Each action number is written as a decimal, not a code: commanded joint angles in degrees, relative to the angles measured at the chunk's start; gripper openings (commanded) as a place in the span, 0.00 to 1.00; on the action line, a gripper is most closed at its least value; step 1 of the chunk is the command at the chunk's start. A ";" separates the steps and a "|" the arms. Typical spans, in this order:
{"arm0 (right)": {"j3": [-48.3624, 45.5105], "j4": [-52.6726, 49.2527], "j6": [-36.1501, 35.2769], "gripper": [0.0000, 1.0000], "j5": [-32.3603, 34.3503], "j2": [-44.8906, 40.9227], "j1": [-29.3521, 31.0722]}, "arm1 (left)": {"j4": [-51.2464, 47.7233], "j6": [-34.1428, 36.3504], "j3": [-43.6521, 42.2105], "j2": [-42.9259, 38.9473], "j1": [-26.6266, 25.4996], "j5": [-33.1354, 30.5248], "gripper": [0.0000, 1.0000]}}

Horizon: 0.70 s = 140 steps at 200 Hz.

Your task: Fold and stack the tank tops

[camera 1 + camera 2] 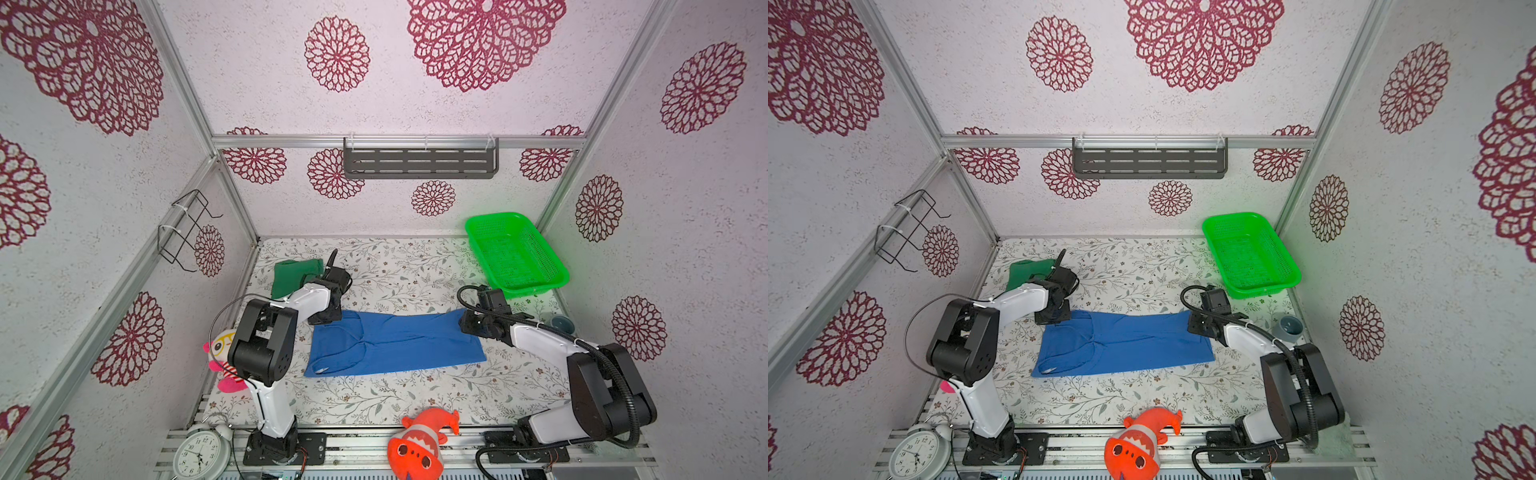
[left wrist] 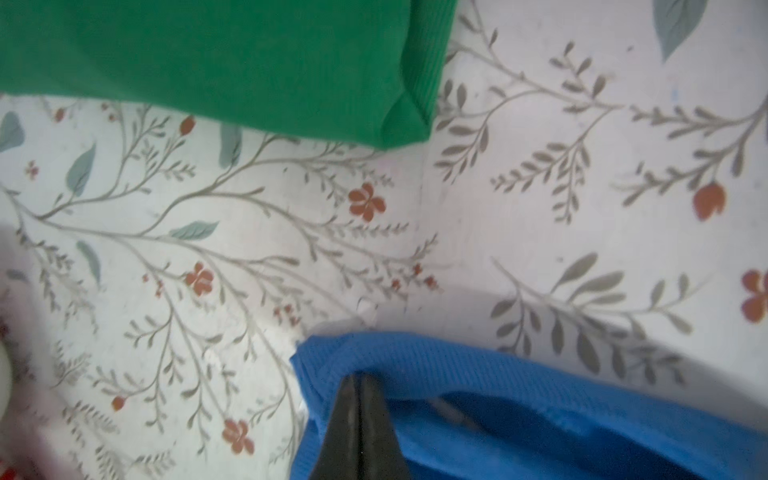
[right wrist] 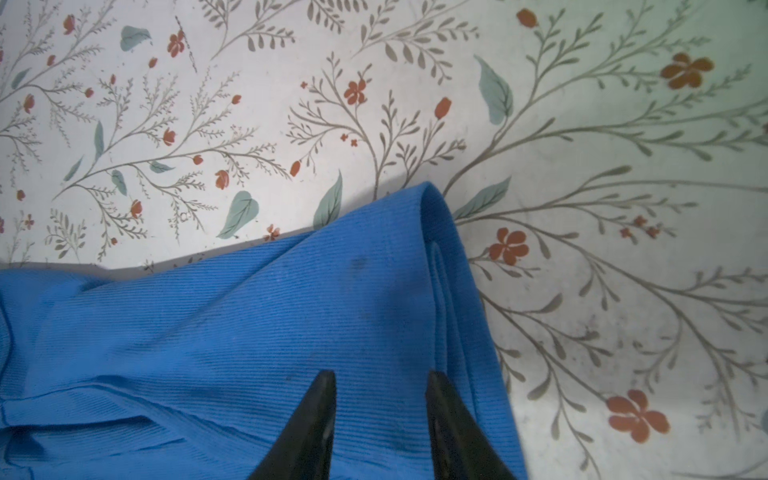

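Gripping blue tank top [image 1: 395, 345], left claw [image 2: 358, 380] closed, right claw [image 3: 380, 378] parted

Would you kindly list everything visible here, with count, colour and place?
blue tank top: one, royal blue, laid out mid-table
green tank top: one, dark green, folded, far left
basket: one, bright green, far right corner
orange plush: one, orange, front edge
pink plush: one, pink and yellow, behind left arm
alarm clock: one, white, front left
cup: one, grey, right table edge
shelf: one, dark grey, back wall
wire rack: one, black, left wall
table: one, floral cover
left pincer: one, black, shut on the blue tank top's strap end
right pincer: one, black, open over its hem end
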 commanded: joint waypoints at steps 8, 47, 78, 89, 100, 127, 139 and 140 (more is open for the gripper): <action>-0.70 0.31 1.52 0.39 2.92 0.93 0.15 | 4.64 -7.24 -8.54 -7.00 -0.79 -3.45 0.00; -2.14 0.01 1.70 0.39 5.24 1.63 0.01 | 6.14 -10.61 -14.41 -8.94 -1.15 -4.23 0.02; -2.08 -0.75 1.20 0.39 6.73 1.45 -0.48 | 3.69 -9.64 -12.62 -7.94 0.42 -5.15 0.21; -1.71 -1.33 0.78 0.39 6.63 0.56 -0.94 | 2.77 -8.56 -11.17 -7.70 1.24 -4.73 0.36; -0.98 -2.21 0.37 0.39 5.99 -0.76 -1.12 | 2.32 -7.36 -9.89 -8.04 1.30 -4.41 0.49; 1.24 -6.41 -0.46 0.40 3.52 -4.66 -1.12 | -0.98 -5.93 -6.85 -11.32 -0.02 -3.28 0.72; 1.73 -8.05 -0.61 0.41 2.44 -6.07 -1.16 | -4.36 -6.19 -5.33 -12.94 -1.26 -4.19 0.73; 1.74 -8.18 -0.63 0.41 2.30 -6.17 -1.17 | -4.65 -6.20 -5.17 -13.09 -1.39 -4.26 0.73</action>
